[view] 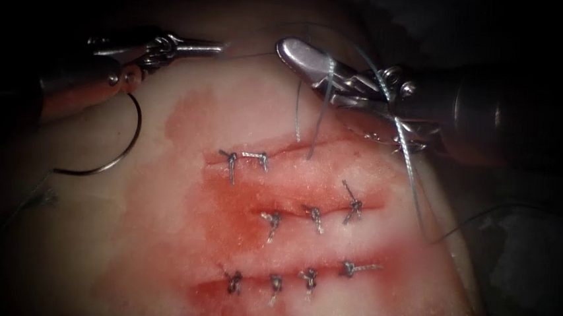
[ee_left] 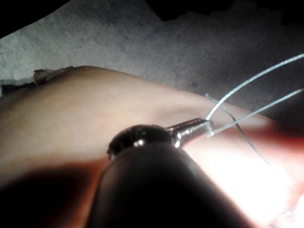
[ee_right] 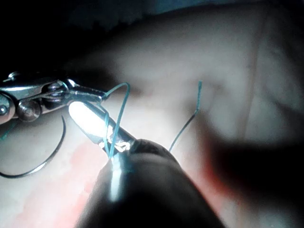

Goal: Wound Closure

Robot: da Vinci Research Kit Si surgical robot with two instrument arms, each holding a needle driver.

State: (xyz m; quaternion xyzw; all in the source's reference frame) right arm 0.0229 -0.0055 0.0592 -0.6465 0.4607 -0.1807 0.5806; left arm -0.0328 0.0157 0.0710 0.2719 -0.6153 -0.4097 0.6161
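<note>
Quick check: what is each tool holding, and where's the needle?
Left tool: shut on the thread.
Right tool: thread looped around it; cannot tell its grip.
Needle: lying free on the tissue, left of the cut.

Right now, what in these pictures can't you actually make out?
- The whole needle: in the endoscope view, its upper end runs behind the left tool.
- Right tool: thread drapes over it; whether it is clamped is unclear.
- Thread's far end: lost in the dark at the tissue edge, endoscope view's right.
</note>
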